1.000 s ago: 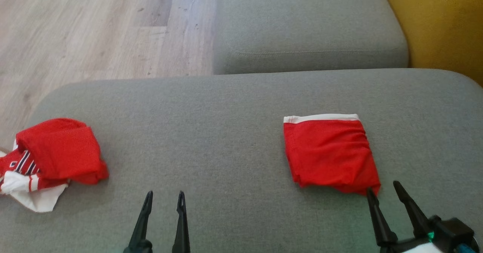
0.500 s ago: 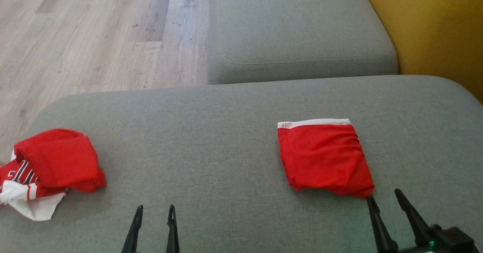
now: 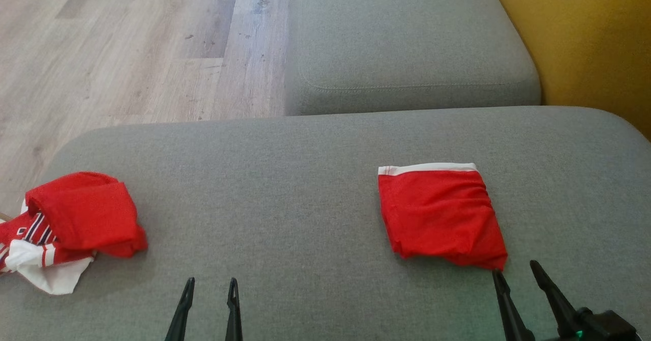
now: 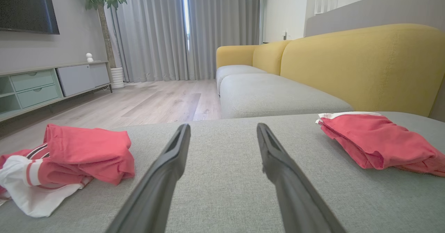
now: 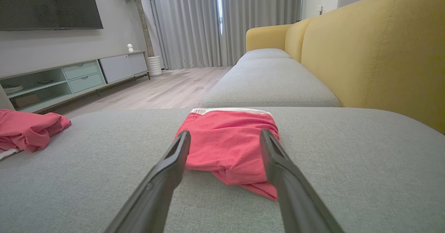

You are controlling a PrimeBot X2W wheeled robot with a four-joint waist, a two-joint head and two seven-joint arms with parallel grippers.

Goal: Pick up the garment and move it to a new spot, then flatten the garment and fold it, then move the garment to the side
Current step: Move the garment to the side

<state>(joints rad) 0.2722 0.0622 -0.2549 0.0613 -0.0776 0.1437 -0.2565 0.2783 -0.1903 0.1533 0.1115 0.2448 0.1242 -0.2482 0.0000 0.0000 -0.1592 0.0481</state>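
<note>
Left gripper (image 3: 211, 281) and right gripper (image 3: 513, 267) both open, empty; folded garment (image 3: 440, 214) lies right on the grey cushion (image 3: 285, 188), just beyond my right fingertips, so I'd pinch all layers at its near edge, lifting level.

A wide gray cushion (image 3: 305, 178) carries everything in the head view. Toward 3 o'clock on it lies a folded red garment (image 3: 440, 216), flat, its white band (a thin strip along one edge) facing 12 o'clock. At 9 o'clock, at the cushion's rim, sits a loose heap of clothes (image 3: 71, 226), red on top with white and striped cloth under it. The two lie well apart, bare gray fabric between them. A second gray cushion (image 3: 407, 40) sits just beyond at 12 o'clock.
</note>
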